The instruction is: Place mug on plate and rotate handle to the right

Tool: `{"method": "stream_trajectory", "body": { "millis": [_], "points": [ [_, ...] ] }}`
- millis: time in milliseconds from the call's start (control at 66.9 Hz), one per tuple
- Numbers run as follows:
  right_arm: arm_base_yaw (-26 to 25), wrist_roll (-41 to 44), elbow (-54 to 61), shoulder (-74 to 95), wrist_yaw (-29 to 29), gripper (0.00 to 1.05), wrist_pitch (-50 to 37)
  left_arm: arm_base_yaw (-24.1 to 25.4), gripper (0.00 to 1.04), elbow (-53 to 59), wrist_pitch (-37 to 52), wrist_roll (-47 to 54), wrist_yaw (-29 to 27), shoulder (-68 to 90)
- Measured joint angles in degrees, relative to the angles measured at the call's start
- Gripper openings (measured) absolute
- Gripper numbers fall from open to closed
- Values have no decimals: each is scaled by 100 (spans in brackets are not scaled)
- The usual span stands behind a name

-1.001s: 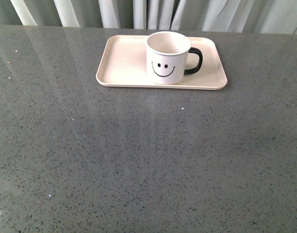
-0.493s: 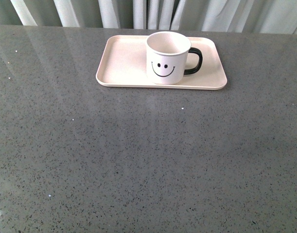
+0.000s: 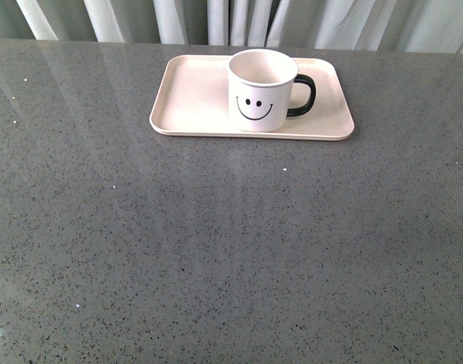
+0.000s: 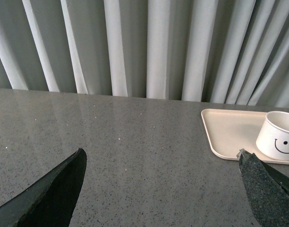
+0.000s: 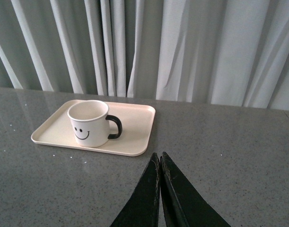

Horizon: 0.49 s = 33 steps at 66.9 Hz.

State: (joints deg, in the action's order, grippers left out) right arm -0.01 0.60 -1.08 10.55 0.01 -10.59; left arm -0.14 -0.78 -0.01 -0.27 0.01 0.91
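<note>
A cream-white mug [image 3: 261, 91] with a black smiley face stands upright on the pale pink plate [image 3: 193, 98] at the far side of the table. Its black handle [image 3: 303, 95] points to the right in the front view. Neither arm shows in the front view. In the left wrist view my left gripper [image 4: 161, 158] is open over bare table, with the plate [image 4: 227, 127] and mug [image 4: 279, 137] off to one side. In the right wrist view my right gripper [image 5: 160, 155] is shut and empty, short of the plate [image 5: 135, 127] and the mug [image 5: 89, 124].
The grey speckled tabletop [image 3: 231, 250] stretches wide in front of the plate. Pale curtains [image 3: 216, 19] hang right behind the table's far edge.
</note>
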Motion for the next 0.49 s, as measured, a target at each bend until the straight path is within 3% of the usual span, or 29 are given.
{"method": "stream_trajectory", "body": {
  "millis": [134,359,493],
  "points": [
    [0,-2,0,-778,7,2,955,0,96,2,0,0,-2,0],
    [0,2,0,-1016,0,2,1045,0,95,2,0,0,0,0],
    [0,0,0,-1021,0,31,1047,0,95,0,0,0,0,0]
  ]
}}
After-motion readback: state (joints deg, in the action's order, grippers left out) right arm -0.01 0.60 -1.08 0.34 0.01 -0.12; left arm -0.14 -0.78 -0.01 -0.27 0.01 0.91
